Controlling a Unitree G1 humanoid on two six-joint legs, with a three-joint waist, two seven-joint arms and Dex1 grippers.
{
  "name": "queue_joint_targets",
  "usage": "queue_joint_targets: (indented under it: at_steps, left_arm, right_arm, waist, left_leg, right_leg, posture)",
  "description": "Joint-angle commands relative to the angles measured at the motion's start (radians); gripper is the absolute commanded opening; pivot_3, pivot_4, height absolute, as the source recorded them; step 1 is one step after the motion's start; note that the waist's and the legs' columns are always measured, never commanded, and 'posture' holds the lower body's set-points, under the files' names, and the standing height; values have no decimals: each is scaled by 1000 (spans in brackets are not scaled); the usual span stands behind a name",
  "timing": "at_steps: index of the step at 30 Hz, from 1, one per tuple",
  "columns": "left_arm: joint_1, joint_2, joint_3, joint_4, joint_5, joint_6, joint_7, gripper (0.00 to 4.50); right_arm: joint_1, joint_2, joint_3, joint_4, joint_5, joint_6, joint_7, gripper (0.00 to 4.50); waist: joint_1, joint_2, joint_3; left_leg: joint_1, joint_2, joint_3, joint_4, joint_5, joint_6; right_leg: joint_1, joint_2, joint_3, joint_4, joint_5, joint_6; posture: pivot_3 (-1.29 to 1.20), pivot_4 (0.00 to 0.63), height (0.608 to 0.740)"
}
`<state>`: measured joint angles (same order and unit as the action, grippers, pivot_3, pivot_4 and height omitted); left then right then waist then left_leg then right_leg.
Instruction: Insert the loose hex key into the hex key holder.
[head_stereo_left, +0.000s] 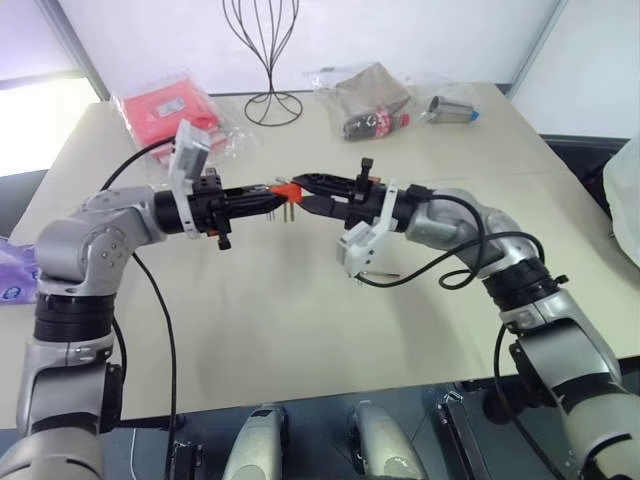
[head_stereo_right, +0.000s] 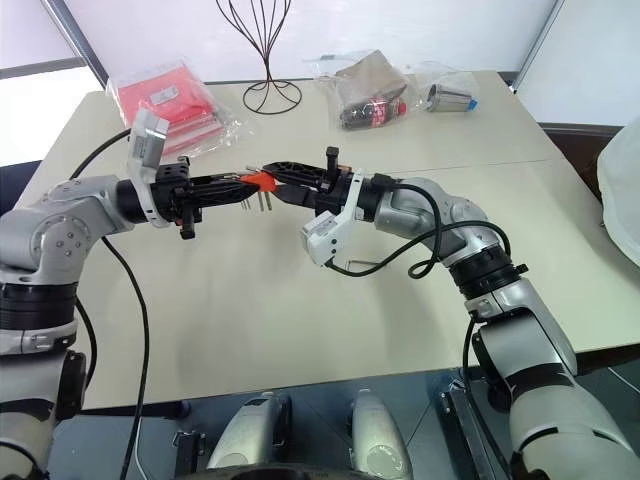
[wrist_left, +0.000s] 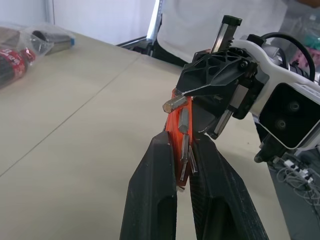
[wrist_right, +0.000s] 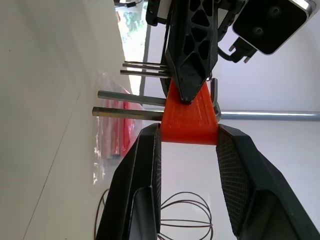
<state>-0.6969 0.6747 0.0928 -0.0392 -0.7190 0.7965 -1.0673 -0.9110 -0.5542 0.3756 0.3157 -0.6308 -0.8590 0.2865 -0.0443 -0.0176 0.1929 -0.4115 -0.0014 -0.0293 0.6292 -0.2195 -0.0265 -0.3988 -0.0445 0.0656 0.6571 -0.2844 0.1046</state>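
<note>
Grippers meet in mid-air above the middle of the pale desk (head_stereo_left: 300, 330), arms reaching in from either side. The right gripper (wrist_right: 187, 137) comes in from about three o'clock with its jaws clamped on the flat sides of the hex key holder (wrist_right: 189, 120), an orange-red block held clear of the desk with several grey keys sticking out of one side. The left gripper (wrist_left: 182, 155) comes in from about nine o'clock, its jaws brought together on the opposite end of the same holder, pinching the orange plastic and the keys along it. So the holder hangs between the two grippers, gripped from both ends, with the key tips pointing down towards the desk. I cannot tell which of the rods is the loose hex key, nor whether it sits in the holder. Towards twelve o'clock on the desk stands a black wire stand (head_stereo_left: 265, 60); at about eleven o'clock lie red packets in clear plastic (head_stereo_left: 165, 105), and at about one o'clock a clear bag with dark and red contents (head_stereo_left: 370, 100), with another small bag (head_stereo_left: 450, 108) just beside it
</note>
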Motion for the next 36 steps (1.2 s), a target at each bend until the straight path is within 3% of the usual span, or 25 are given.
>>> queue_joint_targets:
  at_steps: [1,6,13,17,20,25,28,32,36]
  left_arm:
    - [-2,-3,10,-5,-2,-10,4,29]
    - [1,-5,8,-9,4,-12,3,29]
    - [5,-5,7,-10,13,-16,-1,0]
    - [8,-2,8,-13,15,-18,-2,0]
    - [12,1,10,-21,16,-19,0,0]
    - [29,11,16,-54,24,-29,6,0]
    - [43,16,20,-73,25,-31,12,0]
    - [66,17,22,-97,32,-41,21,0]
    - [80,16,23,-111,34,-48,35,0]
  right_arm:
    - [-9,-1,-29,-62,32,-2,3,1000]
    - [-3,-3,-26,-71,50,16,34,1000]
    - [3,-5,-28,-87,67,17,49,4482]
    - [8,-24,-30,-83,92,27,83,4482]
    - [18,-70,-23,-66,157,64,187,4482]
    - [54,-178,-29,-57,448,363,606,4482]
    - [35,-216,-32,-57,540,563,806,4482]
    - [3,-235,-4,-12,555,740,992,4482]
    - [-18,-183,13,29,550,974,1069,4482]
  waist:
    - [0,0,0]
    - [0,0,0]
    - [0,0,0]
    - [1,0,0]
    - [3,0,0]
    - [3,0,0]
    - [-1,0,0]
    - [-1,0,0]
    - [1,0,0]
  left_leg:
    - [0,0,0,0,0,0]
    - [0,0,0,0,0,0]
    - [0,0,0,0,0,0]
    - [0,0,0,0,0,0]
    - [0,0,0,0,0,0]
    - [0,0,0,1,0,0]
    - [0,1,0,1,0,0]
    - [1,2,0,0,0,1]
    - [1,2,0,1,0,1]
  right_leg:
    - [0,0,0,0,0,0]
    - [0,0,0,0,0,0]
    - [0,0,0,0,0,0]
    - [0,0,0,0,0,0]
    - [0,0,0,0,0,0]
    - [1,-1,0,0,0,0]
    - [1,-1,0,0,0,0]
    - [1,0,0,0,0,0]
    - [1,0,0,0,0,0]
  posture:
    - [0,150,740]
    - [0,150,740]
    - [0,150,740]
    - [0,150,740]
    - [0,150,740]
    - [0,150,740]
    - [0,150,740]
    - [0,150,740]
    - [0,150,740]
